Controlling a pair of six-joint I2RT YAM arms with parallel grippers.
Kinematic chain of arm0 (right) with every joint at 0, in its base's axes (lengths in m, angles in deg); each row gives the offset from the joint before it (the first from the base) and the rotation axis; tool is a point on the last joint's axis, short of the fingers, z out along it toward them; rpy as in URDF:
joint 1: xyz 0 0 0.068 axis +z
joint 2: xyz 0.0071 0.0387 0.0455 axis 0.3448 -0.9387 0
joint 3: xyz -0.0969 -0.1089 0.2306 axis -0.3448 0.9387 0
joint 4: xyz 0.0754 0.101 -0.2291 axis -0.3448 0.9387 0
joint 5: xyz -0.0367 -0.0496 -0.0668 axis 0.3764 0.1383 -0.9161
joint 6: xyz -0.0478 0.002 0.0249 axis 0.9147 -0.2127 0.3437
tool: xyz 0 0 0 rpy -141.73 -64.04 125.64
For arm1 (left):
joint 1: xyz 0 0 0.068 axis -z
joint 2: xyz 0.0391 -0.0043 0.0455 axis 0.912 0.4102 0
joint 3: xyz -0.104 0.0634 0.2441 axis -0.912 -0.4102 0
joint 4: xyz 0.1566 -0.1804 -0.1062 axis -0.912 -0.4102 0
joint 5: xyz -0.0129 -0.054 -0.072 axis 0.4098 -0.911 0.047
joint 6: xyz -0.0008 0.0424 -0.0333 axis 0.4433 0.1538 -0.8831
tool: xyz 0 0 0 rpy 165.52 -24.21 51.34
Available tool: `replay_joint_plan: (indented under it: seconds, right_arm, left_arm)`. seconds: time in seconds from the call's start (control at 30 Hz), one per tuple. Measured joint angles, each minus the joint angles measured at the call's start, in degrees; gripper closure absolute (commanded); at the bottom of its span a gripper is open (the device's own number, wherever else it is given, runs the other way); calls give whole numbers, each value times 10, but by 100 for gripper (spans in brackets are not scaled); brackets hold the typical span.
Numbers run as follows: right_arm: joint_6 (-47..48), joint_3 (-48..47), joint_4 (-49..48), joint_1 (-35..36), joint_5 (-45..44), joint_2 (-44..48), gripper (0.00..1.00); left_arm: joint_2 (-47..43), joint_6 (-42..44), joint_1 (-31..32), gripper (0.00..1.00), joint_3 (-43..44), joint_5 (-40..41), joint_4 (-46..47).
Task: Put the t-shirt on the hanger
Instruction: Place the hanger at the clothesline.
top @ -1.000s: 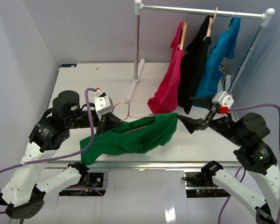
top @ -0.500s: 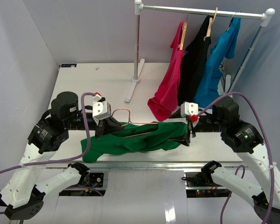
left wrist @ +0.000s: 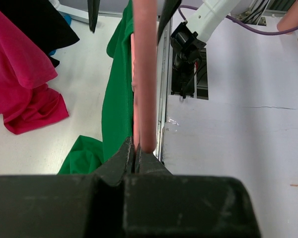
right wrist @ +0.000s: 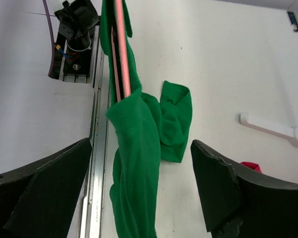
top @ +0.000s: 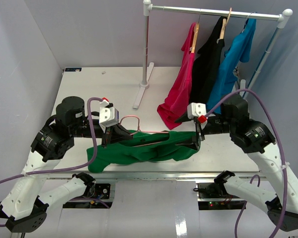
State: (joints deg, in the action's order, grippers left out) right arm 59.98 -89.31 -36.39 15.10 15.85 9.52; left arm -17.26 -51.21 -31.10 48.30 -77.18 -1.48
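The green t-shirt [top: 144, 148] hangs bunched along the pale pink wire hanger [top: 130, 119], low over the table's front edge. My left gripper [top: 111, 135] is shut on the hanger's wire at its left end. In the left wrist view the jaws [left wrist: 135, 148] pinch the pink wire [left wrist: 144, 74], with the green cloth [left wrist: 116, 99] beside it. My right gripper [top: 196, 137] is open at the shirt's right end. In the right wrist view its fingers [right wrist: 44, 198] stand wide on either side of the draped green cloth [right wrist: 139, 163], without touching it. The hanger [right wrist: 121, 49] runs away from it.
A clothes rack [top: 213, 10] at the back right holds a magenta-red shirt [top: 181, 89], a black shirt [top: 206, 64] and a turquoise shirt [top: 233, 64]. Its white post and foot [top: 143, 89] stand mid-table. A metal rail [top: 154, 174] edges the table front.
My right gripper has swung left from clear of the shirt to its right end, jaws open around the cloth. The left gripper and hanger have barely moved.
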Motion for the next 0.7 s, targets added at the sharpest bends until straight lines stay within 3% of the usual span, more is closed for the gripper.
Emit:
replay_joint_plan:
  seconds: [0.07,0.27,0.37,0.67,0.7]
  right_arm:
    - [-11,5,-7,0,-1,-16,31]
    - [-43,10,-30,0,-1,-48,55]
    - [-53,16,-41,0,4,-53,92]
    - [-94,63,-67,16,-3,-6,92]
    - [-102,68,-74,18,-12,2,92]
  left_arm:
    - [1,-1,0,100,0,-4,0]
    - [7,-5,0,100,-1,-10,19]
    - [14,-7,0,100,-1,-12,26]
    - [31,-16,-5,100,-2,10,49]
    - [31,-17,-4,95,-2,13,53]
